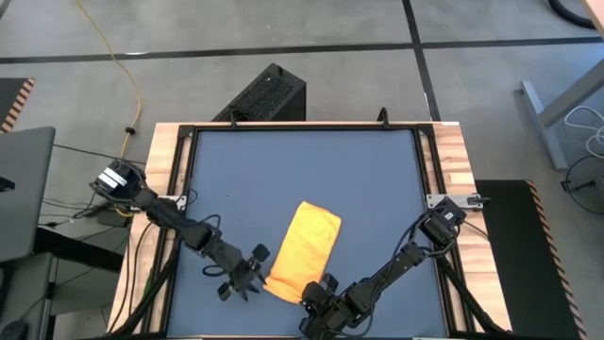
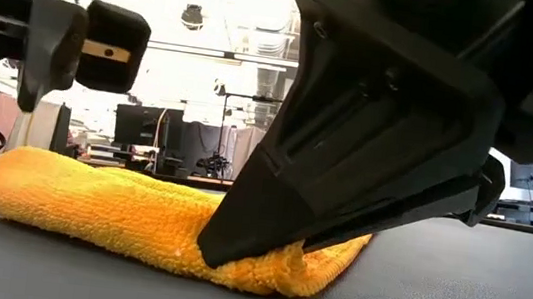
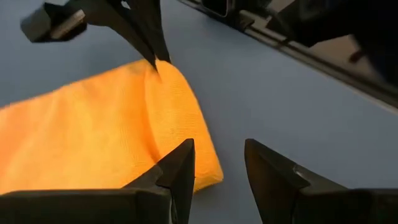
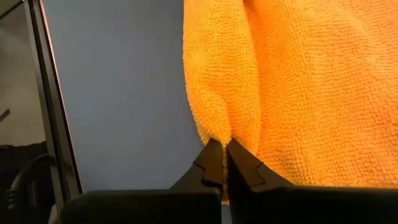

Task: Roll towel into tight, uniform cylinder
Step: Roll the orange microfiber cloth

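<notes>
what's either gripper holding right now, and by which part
The right gripper is shut on the towel, pinching a fold at its near end. The left gripper is open beside that end, holding nothing.

Even, bright overhead light – ceiling glare washes out the low view's background – near claw blurred.

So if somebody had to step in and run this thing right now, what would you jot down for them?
Right tool: shut, pinching the near end of the yellow towel.
Left tool: open, holding nothing, just beside that same near end.
Towel: lies as a folded oblong on the blue tabletop, toward the near edge, between the two arms.
Done: the cloth is already folded into a flat oblong.
Left: it looks flat and uneven, not yet a tight, even cylinder; rolling probably has to go on.
</notes>
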`<action>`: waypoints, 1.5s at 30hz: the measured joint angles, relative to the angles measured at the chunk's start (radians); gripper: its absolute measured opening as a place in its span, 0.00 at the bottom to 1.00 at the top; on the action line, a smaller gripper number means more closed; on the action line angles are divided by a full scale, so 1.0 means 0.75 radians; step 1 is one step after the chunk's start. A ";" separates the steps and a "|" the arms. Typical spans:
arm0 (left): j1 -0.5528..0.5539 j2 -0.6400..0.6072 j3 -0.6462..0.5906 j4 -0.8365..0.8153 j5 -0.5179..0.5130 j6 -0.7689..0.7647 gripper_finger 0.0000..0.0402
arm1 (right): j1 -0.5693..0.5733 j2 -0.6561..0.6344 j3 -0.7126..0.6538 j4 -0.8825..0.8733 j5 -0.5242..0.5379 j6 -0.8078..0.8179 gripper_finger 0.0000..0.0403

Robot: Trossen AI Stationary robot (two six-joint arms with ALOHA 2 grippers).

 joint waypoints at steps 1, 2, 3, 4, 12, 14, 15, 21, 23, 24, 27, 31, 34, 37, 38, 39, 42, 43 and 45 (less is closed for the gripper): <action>-0.020 0.021 0.000 0.034 -0.033 0.022 0.32 | -0.002 0.000 0.000 0.000 -0.001 0.001 0.05; -0.036 0.049 0.000 0.079 -0.057 0.051 0.32 | -0.003 0.000 0.000 0.000 -0.004 0.002 0.05; -0.052 0.078 0.000 0.117 -0.079 0.084 0.32 | -0.006 -0.001 0.000 0.000 -0.011 0.008 0.05; -0.064 0.105 0.000 0.137 -0.113 0.117 0.32 | -0.007 -0.002 0.000 0.000 -0.016 0.016 0.05; -0.090 0.170 0.000 0.114 -0.289 0.218 0.32 | -0.008 -0.002 0.001 0.002 -0.018 0.036 0.05; -0.083 0.170 0.000 0.085 -0.284 0.218 0.32 | -0.009 -0.002 0.002 0.002 -0.018 0.036 0.05; -0.078 0.170 0.000 0.073 -0.284 0.213 0.32 | -0.010 -0.002 0.002 0.003 -0.018 0.037 0.05; -0.046 0.189 0.001 0.050 -0.229 0.197 0.32 | -0.016 -0.002 0.002 0.006 -0.018 0.065 0.05; -0.032 0.219 0.007 0.059 -0.206 0.179 0.32 | -0.017 -0.002 0.002 0.007 -0.018 0.069 0.05; -0.026 0.242 0.016 0.059 -0.190 0.159 0.32 | -0.017 -0.002 0.002 0.007 -0.018 0.070 0.05; -0.022 0.303 0.046 0.058 -0.171 0.132 0.32 | -0.016 -0.002 0.002 0.008 -0.018 0.081 0.05; -0.020 0.357 0.084 0.055 -0.179 0.101 0.30 | -0.016 -0.003 0.003 0.004 -0.018 0.108 0.05; -0.013 0.363 0.089 0.054 -0.173 0.044 0.20 | -0.014 -0.003 0.003 0.002 -0.018 0.126 0.05; 0.009 0.364 0.090 0.051 -0.139 -0.024 0.06 | -0.006 -0.003 0.003 -0.002 -0.017 0.137 0.05; 0.020 0.365 0.090 0.053 -0.110 -0.047 0.03 | -0.005 -0.003 0.003 -0.002 -0.017 0.137 0.05; 0.031 0.365 0.090 0.053 -0.079 -0.069 0.02 | -0.002 -0.003 0.003 -0.002 -0.017 0.140 0.05; 0.072 0.356 0.090 0.055 0.065 -0.140 0.01 | 0.001 -0.003 0.003 -0.009 -0.012 0.169 0.05; 0.090 0.351 0.090 0.054 0.130 -0.166 0.01 | 0.002 -0.003 0.003 -0.010 -0.012 0.178 0.05; 0.126 0.339 0.087 0.044 0.251 -0.229 0.00 | 0.003 -0.004 0.003 -0.013 -0.012 0.201 0.05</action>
